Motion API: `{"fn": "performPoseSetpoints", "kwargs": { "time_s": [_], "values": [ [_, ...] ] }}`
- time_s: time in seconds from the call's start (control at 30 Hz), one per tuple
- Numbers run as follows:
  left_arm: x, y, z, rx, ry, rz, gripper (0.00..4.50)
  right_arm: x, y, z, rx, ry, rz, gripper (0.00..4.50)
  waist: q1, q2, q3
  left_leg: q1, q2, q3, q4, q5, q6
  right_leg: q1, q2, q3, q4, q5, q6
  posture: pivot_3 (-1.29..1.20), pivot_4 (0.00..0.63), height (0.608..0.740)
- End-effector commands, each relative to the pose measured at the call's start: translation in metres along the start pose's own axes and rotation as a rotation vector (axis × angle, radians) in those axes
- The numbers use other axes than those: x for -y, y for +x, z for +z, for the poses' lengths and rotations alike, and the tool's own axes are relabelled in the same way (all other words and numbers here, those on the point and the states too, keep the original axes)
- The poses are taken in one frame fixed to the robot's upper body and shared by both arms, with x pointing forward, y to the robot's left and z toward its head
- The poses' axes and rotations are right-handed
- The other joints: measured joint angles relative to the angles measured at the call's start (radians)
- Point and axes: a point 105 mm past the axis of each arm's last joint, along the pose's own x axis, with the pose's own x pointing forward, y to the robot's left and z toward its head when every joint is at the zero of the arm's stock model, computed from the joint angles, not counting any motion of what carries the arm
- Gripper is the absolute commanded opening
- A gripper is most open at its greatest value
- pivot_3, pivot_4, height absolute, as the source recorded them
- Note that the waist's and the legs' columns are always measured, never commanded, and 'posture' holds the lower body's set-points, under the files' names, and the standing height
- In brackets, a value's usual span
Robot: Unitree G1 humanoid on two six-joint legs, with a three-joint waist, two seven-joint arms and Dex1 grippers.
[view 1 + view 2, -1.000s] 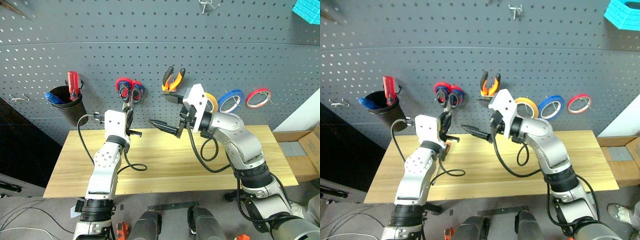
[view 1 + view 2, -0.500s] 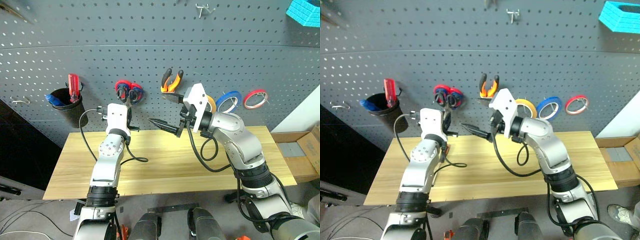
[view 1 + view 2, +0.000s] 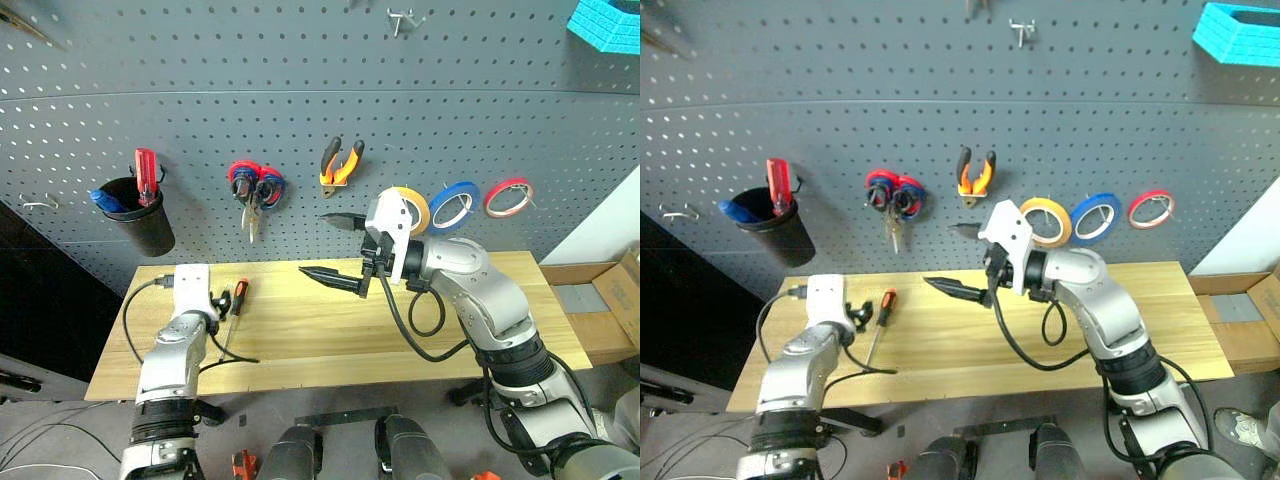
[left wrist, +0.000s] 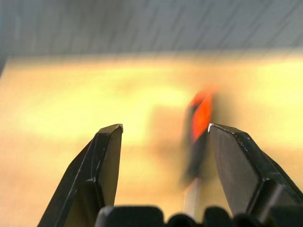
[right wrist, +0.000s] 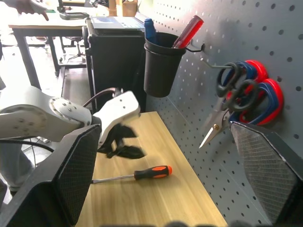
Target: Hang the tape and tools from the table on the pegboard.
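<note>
- The left gripper (image 3: 862,315) is low over the table (image 3: 1040,345), jaws apart and empty, just beside the screwdriver (image 3: 880,322), which lies flat on the planks with its orange-and-black handle toward the pegboard (image 3: 940,120).
- In the left wrist view, the screwdriver handle (image 4: 201,120) sits between the two fingers (image 4: 106,161) but beyond their tips.
- The right gripper (image 3: 335,250) is raised above the table's middle, pointing toward the robot's left, jaws wide apart and empty.
- On the pegboard: black-handled scissors (image 5: 234,92) hang on a hook in front of the red-and-blue scissors (image 3: 262,185), pliers (image 3: 340,163) to their right, then yellow tape (image 3: 415,207), blue tape (image 3: 455,203) and red tape (image 3: 507,197).
- A black cup (image 3: 140,212) on the board's left holds a red screwdriver (image 3: 146,172).
</note>
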Motion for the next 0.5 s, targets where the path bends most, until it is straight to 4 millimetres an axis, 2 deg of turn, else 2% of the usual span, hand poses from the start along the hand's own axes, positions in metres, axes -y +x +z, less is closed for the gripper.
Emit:
{"fn": "performPoseSetpoints", "kwargs": {
  "time_s": [0.03,0.27,0.33,0.4,0.5],
  "values": [
    [0.017,0.011,0.012,-0.017,-0.012,-0.075,3.08,-0.003,0.001,0.011,0.028,-0.025,0.007,4.50,0.007,-0.001,0.000,0.000,0.000,0.000,0.000,0.000,0.000,0.000,0.000,-0.001,0.000,0.000,0.000,-0.01,0.198,0.740],
    [0.035,0.029,0.015,-0.059,-0.009,-0.155,3.08,-0.011,-0.002,0.007,-0.009,-0.018,0.024,4.50,-0.004,-0.001,0.001,0.000,0.000,-0.001,0.000,0.000,-0.001,0.000,-0.003,-0.001,-0.001,0.000,0.000,-0.04,0.209,0.740],
    [0.034,0.034,0.004,-0.116,0.011,-0.140,3.08,-0.015,-0.002,0.002,-0.035,-0.011,0.039,4.50,-0.010,-0.001,0.001,0.000,0.000,-0.001,0.000,-0.001,-0.002,-0.001,-0.003,0.000,-0.001,0.000,0.000,-0.04,0.212,0.740],
    [0.024,0.038,-0.009,-0.182,0.030,-0.075,3.08,-0.024,-0.003,-0.015,-0.124,-0.021,0.074,4.50,-0.016,-0.001,0.001,0.000,0.000,-0.001,-0.001,-0.001,-0.002,-0.001,-0.003,0.000,-0.001,0.000,0.000,-0.05,0.218,0.740],
    [0.020,0.040,-0.012,-0.198,0.043,-0.048,3.08,-0.028,-0.005,-0.027,-0.175,-0.016,0.079,4.50,-0.024,-0.001,0.001,0.000,0.000,-0.001,-0.001,-0.001,-0.001,0.000,-0.003,0.000,-0.001,0.000,0.000,-0.05,0.219,0.740]
  ]
}}
